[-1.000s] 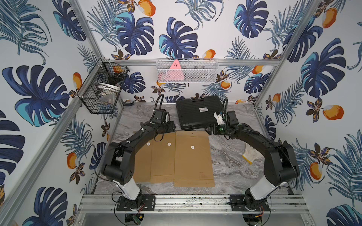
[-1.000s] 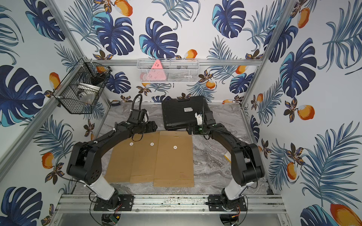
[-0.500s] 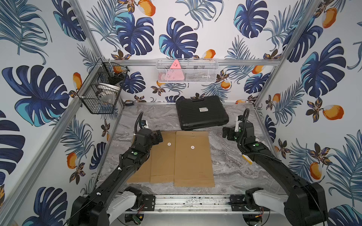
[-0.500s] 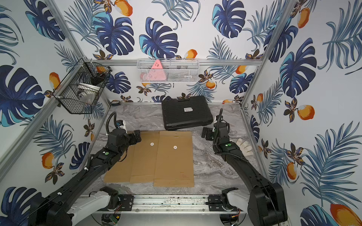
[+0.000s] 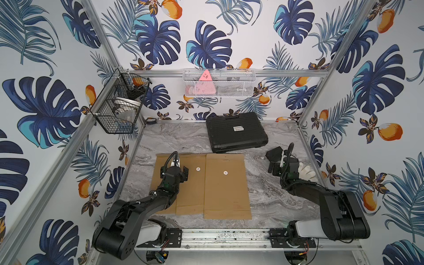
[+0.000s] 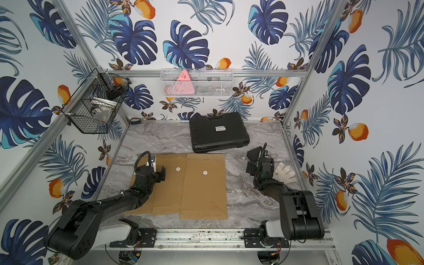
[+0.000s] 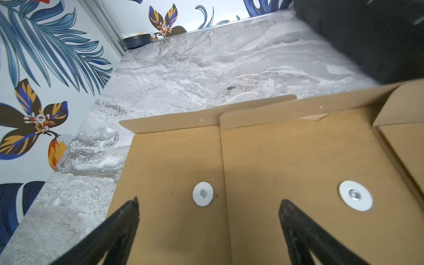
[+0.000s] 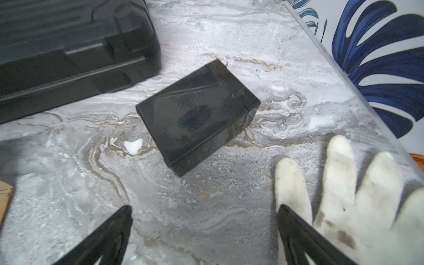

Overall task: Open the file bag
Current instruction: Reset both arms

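Note:
Three brown file bags lie overlapping on the marble table; the right one (image 5: 226, 190) covers part of the middle one (image 5: 192, 192), which covers part of the left one (image 5: 158, 160). Each visible face carries a white round disc (image 7: 202, 194). In the left wrist view the flaps (image 7: 206, 117) of the left and middle bags lie unfolded away from their mouths. My left gripper (image 5: 174, 169) hovers open over the left bag, its jaws wide either side of that disc. Off the bags, at the right, my right gripper (image 5: 278, 166) is open over bare marble.
A small black box (image 8: 197, 114) lies just ahead of the right gripper and a white glove (image 8: 344, 195) beside it. A large black case (image 5: 236, 132) sits at the back. A wire basket (image 5: 119, 103) and a mesh tray (image 5: 219, 82) hang on the walls.
Both arms have drawn back from the far end by the black case. The left gripper has opened and now sits over the left bag; the right has swung to the right side.

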Controlling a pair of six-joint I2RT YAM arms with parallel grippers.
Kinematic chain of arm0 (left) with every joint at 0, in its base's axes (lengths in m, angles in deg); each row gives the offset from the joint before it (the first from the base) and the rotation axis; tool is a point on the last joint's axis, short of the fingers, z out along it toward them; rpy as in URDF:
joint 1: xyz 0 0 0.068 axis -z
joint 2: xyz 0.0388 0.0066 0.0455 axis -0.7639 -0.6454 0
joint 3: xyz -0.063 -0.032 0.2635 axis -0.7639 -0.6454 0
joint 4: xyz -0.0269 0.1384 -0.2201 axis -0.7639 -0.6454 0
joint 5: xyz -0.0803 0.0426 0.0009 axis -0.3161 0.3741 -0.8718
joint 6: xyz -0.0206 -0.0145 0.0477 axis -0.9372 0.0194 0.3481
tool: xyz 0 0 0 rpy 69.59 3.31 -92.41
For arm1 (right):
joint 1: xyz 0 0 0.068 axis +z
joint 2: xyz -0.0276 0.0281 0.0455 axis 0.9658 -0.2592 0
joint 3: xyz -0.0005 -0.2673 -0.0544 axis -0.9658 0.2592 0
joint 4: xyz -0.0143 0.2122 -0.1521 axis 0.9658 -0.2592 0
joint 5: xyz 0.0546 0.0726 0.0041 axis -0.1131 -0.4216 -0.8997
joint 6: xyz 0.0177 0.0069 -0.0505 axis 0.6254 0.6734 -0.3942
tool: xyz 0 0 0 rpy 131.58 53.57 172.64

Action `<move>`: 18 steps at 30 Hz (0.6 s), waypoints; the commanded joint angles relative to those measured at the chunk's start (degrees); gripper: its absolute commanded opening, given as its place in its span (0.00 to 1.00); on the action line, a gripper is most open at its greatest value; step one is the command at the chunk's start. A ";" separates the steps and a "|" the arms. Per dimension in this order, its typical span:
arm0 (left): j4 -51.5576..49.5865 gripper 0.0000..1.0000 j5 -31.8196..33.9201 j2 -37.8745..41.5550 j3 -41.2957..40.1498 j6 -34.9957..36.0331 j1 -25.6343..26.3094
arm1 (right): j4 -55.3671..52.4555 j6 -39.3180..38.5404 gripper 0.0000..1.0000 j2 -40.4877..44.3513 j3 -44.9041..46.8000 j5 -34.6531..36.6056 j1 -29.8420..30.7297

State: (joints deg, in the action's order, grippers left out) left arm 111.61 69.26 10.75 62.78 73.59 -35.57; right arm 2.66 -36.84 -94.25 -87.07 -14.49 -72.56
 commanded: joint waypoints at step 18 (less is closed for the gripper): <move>24.44 0.99 -11.73 -19.19 4.61 -1.47 -9.54 | 24.85 1.00 1.00 -12.40 0.23 -5.32 -3.90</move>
State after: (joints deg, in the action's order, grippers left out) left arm 136.03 58.59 -8.27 67.26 73.81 -44.94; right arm 27.52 -36.60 -106.95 -86.22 -20.35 -76.28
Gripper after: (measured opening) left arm 0.991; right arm 0.997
